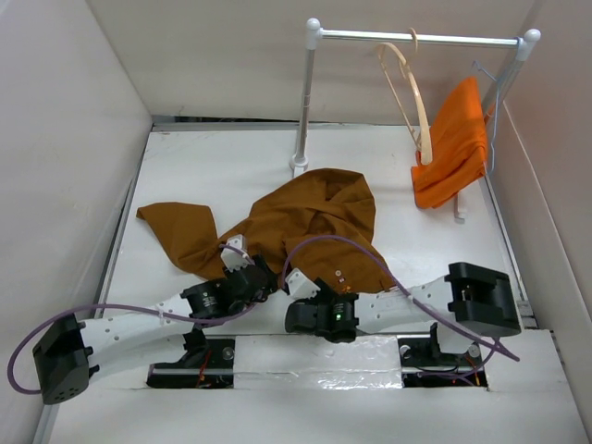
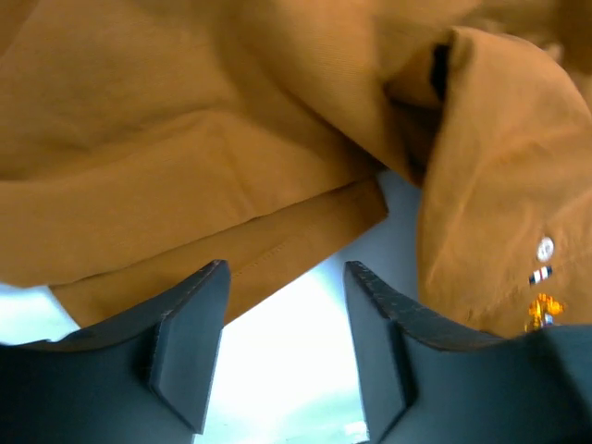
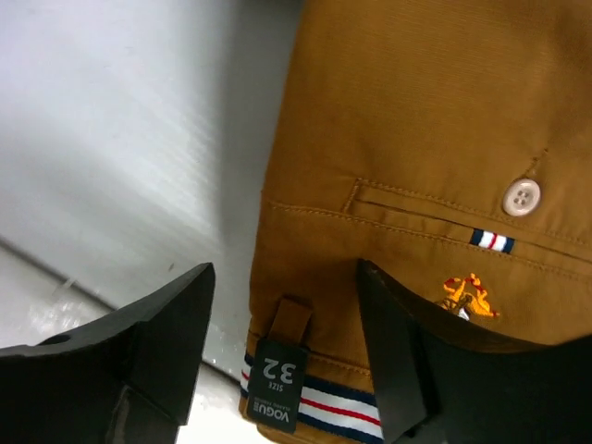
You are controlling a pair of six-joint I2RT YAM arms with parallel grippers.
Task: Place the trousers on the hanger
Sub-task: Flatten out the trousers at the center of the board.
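Note:
The rust-brown trousers (image 1: 314, 227) lie crumpled in the middle of the table. The pale wooden hanger (image 1: 412, 102) hangs by its hook on the rail at the back right. My left gripper (image 1: 242, 252) is open at the trousers' near left edge; in the left wrist view (image 2: 285, 277) a hemmed fold (image 2: 185, 185) lies just past the fingertips, bare table between them. My right gripper (image 1: 298, 279) is open at the near edge; in the right wrist view (image 3: 287, 277) the striped waistband (image 3: 314, 402) with a black size tag lies between the fingers.
A bright orange garment (image 1: 453, 148) hangs on a thin wire hanger at the rail's right end. The white rail stand (image 1: 305, 102) rises behind the trousers. White walls close in the table on the left, back and right.

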